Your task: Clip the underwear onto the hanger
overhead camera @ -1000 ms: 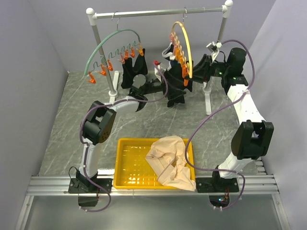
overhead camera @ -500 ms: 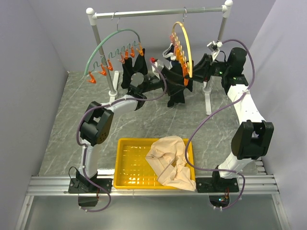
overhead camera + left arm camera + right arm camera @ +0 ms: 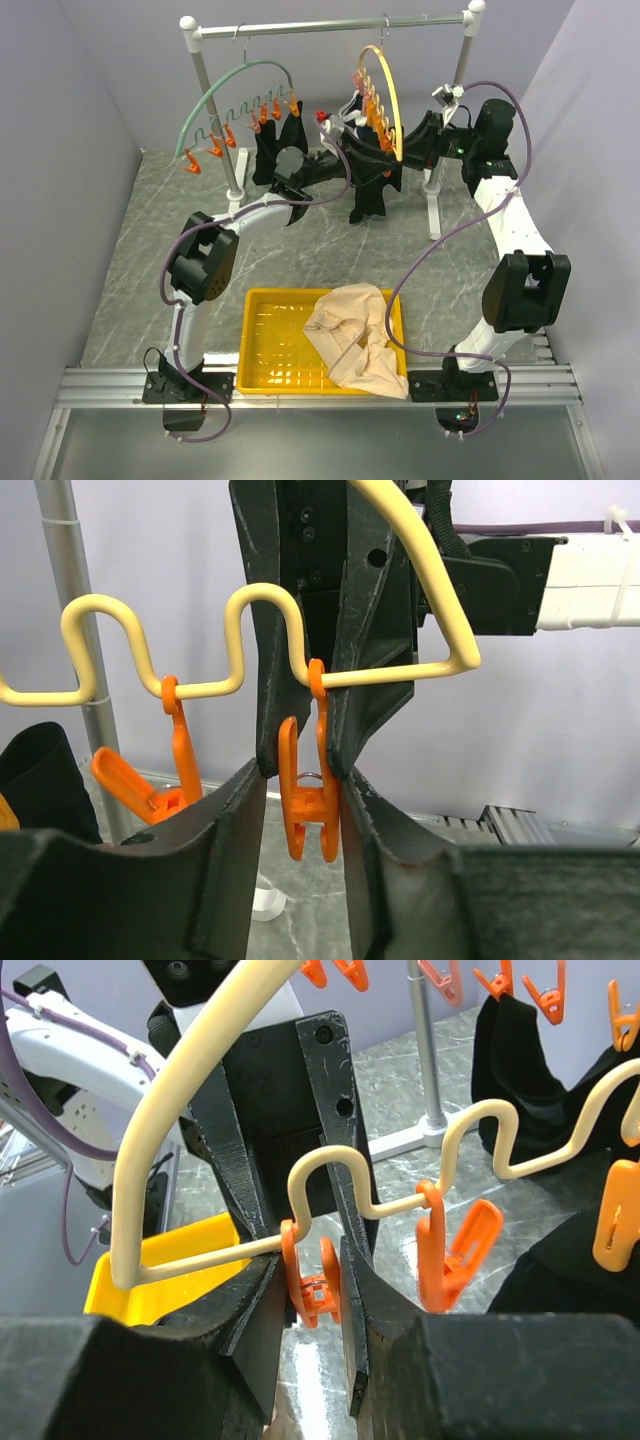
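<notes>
The pale yellow hanger [image 3: 388, 90] hangs from the rail, and its wavy wire shows in the left wrist view [image 3: 270, 595] and the right wrist view [image 3: 330, 1160]. The black underwear [image 3: 366, 195] hangs below it. Both grippers meet at one orange clip [image 3: 308, 800] [image 3: 315, 1285] near the wire's end. My left gripper [image 3: 345, 150] [image 3: 303, 770] is closing its fingertips around the clip. My right gripper [image 3: 392, 152] [image 3: 313, 1260] pinches the same clip from the opposite side. The clip's lower prongs stand slightly apart.
A green hanger [image 3: 230, 85] with orange clips holds another black garment [image 3: 275, 150] at the left of the rack. The rack's posts [image 3: 215, 110] [image 3: 432, 200] stand close by. A yellow tray [image 3: 262, 350] at the front holds a beige garment [image 3: 352, 335].
My left gripper has risen to the yellow hanger's clip. The right arm, hanger and underwear have hardly moved.
</notes>
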Controlling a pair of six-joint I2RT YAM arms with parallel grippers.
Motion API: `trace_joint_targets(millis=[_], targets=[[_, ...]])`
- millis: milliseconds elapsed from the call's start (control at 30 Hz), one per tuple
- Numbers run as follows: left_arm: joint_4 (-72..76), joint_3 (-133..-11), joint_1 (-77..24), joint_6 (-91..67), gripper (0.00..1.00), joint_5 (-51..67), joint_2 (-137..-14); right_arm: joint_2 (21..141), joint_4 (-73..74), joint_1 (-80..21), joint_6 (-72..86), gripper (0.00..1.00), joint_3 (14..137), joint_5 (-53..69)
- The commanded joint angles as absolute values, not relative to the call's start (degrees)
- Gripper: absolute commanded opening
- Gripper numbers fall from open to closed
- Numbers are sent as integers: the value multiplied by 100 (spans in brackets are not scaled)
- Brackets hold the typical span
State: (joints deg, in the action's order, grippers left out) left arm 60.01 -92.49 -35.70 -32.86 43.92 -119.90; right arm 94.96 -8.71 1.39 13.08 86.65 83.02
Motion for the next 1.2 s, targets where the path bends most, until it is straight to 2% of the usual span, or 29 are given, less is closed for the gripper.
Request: trace_joint_targets(millis=[0, 100, 267, 367, 400, 467, 500, 600, 700, 833, 933, 1033, 1067, 1100, 1133, 1167], targets=[[6293, -9501, -3595, -3507, 40, 4456, -12050, 9290, -1186, 88, 1520, 0, 8622, 8315], [6232, -9448, -3603, -3454, 41, 4456, -12024, 9273, -1485, 88, 1749, 0, 8570, 8297], [6187, -9448, -3595, -3445, 35, 4474, -12023, 9220, -1503, 88, 1749, 0, 8525, 8174], [6196, -9536, -3595, -3498, 23, 4535, -12076, 9228, -1494, 79, 1784, 0, 8525, 8200], [6231, -9536, -3603, -3568, 14, 4561, -12111, 9229, -1494, 79, 1784, 0, 8517, 8209], [6476, -9519, -3586, -3743, 3, 4676, -12155, 9228, -1503, 88, 1802, 1, 8517, 8270], [6556, -9510, -3577, -3814, 1, 4719, -12155, 9237, -1494, 97, 1819, 16, 8534, 8314], [6636, -9519, -3542, -3920, 0, 4790, -12190, 9281, -1398, 88, 1846, 44, 8561, 8437], [6680, -9571, -3542, -3990, 0, 4869, -12225, 9220, -1284, 88, 1574, 47, 8490, 8411], [6715, -9642, -3533, -4052, 0, 4922, -12261, 9255, -1432, 88, 1652, 46, 8490, 8367], [6706, -9659, -3542, -4052, 0, 4931, -12270, 9272, -1450, 88, 1583, 41, 8490, 8306], [6697, -9721, -3542, -4096, 3, 4931, -12305, 9272, -1398, 79, 1503, 22, 8490, 8218], [6697, -9721, -3533, -4096, 14, 4922, -12296, 9281, -1371, 79, 1477, 17, 8516, 8209], [6689, -9695, -3542, -4070, 22, 4896, -12270, 9290, -1293, 79, 1442, 7, 8534, 8200], [6645, -9668, -3533, -4043, 32, 4826, -12243, 9290, -1231, 88, 1363, 3, 8543, 8183], [6618, -9555, -3525, -3973, 46, 4799, -12174, 9290, -1170, 88, 1319, 0, 8586, 8174]])
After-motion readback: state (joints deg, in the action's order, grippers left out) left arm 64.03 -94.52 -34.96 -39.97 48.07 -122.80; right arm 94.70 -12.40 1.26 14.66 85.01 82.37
